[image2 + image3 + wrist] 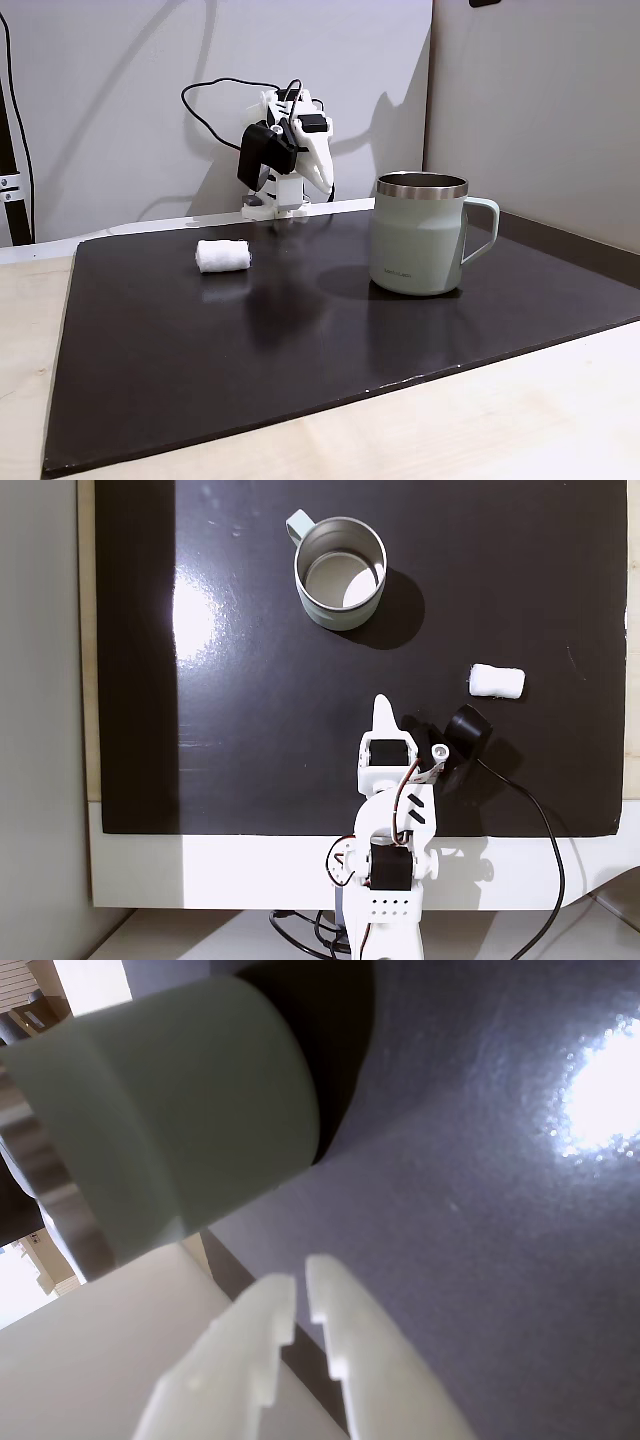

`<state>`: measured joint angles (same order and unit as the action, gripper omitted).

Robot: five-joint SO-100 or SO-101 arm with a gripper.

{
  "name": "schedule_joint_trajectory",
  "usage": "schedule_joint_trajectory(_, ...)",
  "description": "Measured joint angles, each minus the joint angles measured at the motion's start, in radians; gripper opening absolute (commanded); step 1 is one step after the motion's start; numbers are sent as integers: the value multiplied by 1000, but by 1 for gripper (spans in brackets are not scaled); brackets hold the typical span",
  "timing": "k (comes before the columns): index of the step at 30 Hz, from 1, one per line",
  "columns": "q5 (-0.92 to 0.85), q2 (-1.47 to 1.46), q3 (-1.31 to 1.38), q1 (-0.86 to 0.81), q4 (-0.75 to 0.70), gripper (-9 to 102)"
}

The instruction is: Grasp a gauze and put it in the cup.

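The gauze (222, 256), a small white roll, lies on the black mat at the left in a fixed view; seen from above, the gauze (496, 681) rests right of the arm. The sage-green cup (415, 245) stands upright on the right, handle outward; from above, the cup (345, 623) shows an empty steel inside. The cup's wall (190, 1110) fills the wrist view's upper left. My white gripper (298, 1285) is shut with nothing between its fingers. The gripper (381, 705) points toward the cup, well short of it, and left of the gauze. It hangs folded at the back (323, 185).
The black mat (250, 730) covers most of a pale wooden table (500, 420). The arm's base (385, 900) stands on a white strip at the mat's edge. A black cable (545, 830) runs from the wrist camera. Walls close off the back and right.
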<state>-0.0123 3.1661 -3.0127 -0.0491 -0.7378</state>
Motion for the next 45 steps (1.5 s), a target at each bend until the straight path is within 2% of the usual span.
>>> schedule_joint_trajectory(15, 31, 0, 0, 0, 0, 0)
schedule_joint_trajectory(21, 63, 0, 29, -20, -98, 0)
schedule_joint_trajectory(30, 75, -55, 310, -40, -281, 0)
schedule_joint_trajectory(45, 78, -652, 891, -262, -469, 4)
